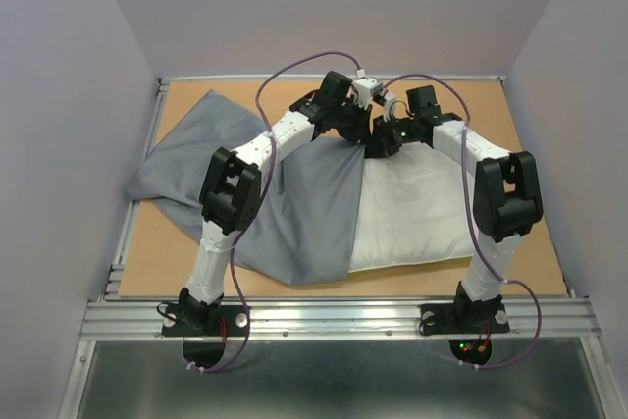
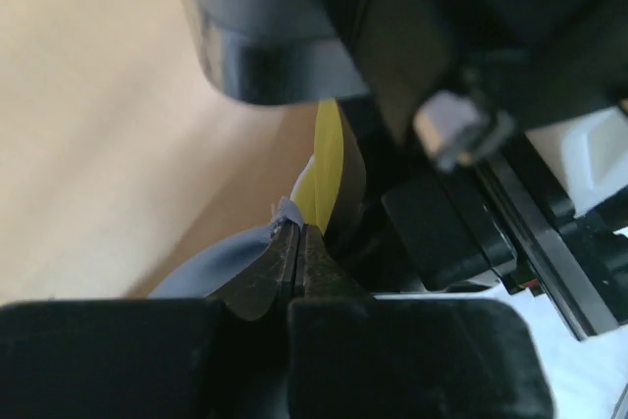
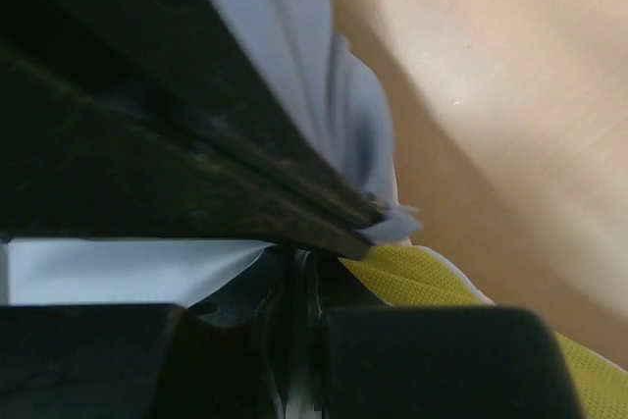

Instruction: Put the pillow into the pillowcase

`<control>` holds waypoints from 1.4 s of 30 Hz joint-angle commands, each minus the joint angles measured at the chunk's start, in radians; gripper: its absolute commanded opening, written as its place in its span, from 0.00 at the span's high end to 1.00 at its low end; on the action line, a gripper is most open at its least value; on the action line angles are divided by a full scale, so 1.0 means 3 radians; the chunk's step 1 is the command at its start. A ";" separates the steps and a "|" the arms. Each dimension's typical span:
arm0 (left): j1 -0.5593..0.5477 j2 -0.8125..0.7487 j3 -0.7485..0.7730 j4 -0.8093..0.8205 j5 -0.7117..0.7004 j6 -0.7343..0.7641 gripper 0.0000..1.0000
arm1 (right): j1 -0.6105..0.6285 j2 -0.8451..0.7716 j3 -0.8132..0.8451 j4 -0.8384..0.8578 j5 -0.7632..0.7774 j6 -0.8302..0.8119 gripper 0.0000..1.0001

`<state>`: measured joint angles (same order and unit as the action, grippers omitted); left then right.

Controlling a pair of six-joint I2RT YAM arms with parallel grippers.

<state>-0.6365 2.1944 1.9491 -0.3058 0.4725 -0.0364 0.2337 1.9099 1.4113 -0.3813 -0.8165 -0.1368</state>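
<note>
Grey pillowcase (image 1: pixel 299 213) overlapping white pillow (image 1: pixel 417 208)

A tan wooden bench (image 1: pixel 162 257) fills the floor of a booth closed in by plain, pale lavender walls: one behind (image 1: pixel 334 7), one left (image 1: pixel 59 144), one right (image 1: pixel 589 95). A ribbed aluminium rail (image 1: pixel 334 319) runs along the near edge, with dull sheet metal (image 1: pixel 334 380) below it. The light is even and soft.
</note>
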 commanded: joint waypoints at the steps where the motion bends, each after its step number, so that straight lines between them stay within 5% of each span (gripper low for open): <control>1: -0.0077 -0.0115 -0.0064 0.0604 0.0440 -0.0318 1.00 | 0.0029 -0.0516 -0.0199 0.0314 -0.0525 0.0129 0.99; 9: -0.0067 0.0232 0.0461 0.0575 0.0491 -0.0257 0.99 | -0.0134 -0.0369 -0.0271 0.0554 -0.0112 0.0281 0.99; 11: -0.0041 0.0334 0.0737 0.0523 0.0364 -0.0124 0.87 | -0.0241 -0.0175 -0.0164 0.0692 0.0083 0.0567 0.99; 12: 0.0004 0.0360 0.0824 0.0533 0.0297 -0.0063 0.64 | -0.0368 -0.0098 -0.0113 0.0840 0.0195 0.0675 0.99; 16: 0.0178 0.0340 0.1121 0.0437 0.0036 0.0131 0.20 | -0.0569 0.0255 0.0260 0.0990 0.0324 0.0962 0.99; 17: 0.0234 0.0279 0.1157 0.0401 -0.0101 0.0228 0.01 | -0.0574 0.0291 0.0316 0.1005 0.0364 0.0977 0.99; 20: 0.0459 -0.0022 0.1035 0.0299 -0.0235 0.0387 0.01 | -0.0579 0.0327 0.0419 0.1117 0.0380 0.1084 0.94; 23: 0.0628 -0.0457 0.0693 -0.0130 -0.0358 0.0576 0.01 | -0.0579 0.0256 0.0455 0.1097 0.0405 0.1151 0.77; 24: 0.0654 -0.0595 0.0510 -0.0319 -0.0414 0.0668 0.02 | -0.0574 0.0185 0.0410 0.1067 0.0461 0.1050 0.65; 25: 0.0674 -0.0915 0.0012 -0.0366 -0.0495 0.0679 0.05 | -0.0574 0.0022 0.0338 0.1026 0.0548 0.0988 0.42; 28: 0.0710 -0.1438 -0.1219 -0.0326 -0.0405 0.0587 0.11 | -0.0579 -0.0173 0.0347 0.0516 0.0783 0.0549 0.23; 30: 0.0705 -0.1949 -0.1795 -0.0229 -0.0256 0.0521 0.20 | -0.0579 -0.0332 0.0419 0.0178 0.1095 0.0054 0.22; 34: 0.0634 -0.2803 -0.3089 0.0293 -0.0194 0.0479 0.22 | -0.0574 -0.0756 0.0205 -0.0615 0.1250 -0.0734 0.20; 38: 0.0649 -0.3336 -0.3337 0.0406 -0.0342 0.0484 0.09 | -0.0386 -0.1288 -0.0142 -0.1218 0.0881 -0.1226 0.15; 42: 0.0720 -0.3434 -0.3332 0.0411 -0.0205 0.0459 0.01 | 0.0329 -0.1926 -0.0934 -0.1255 0.1268 -0.1558 0.03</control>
<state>-0.4393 1.2171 0.9310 -0.2756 0.3843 0.1047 0.1631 1.4296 1.2953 -0.6098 -0.4847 -0.4381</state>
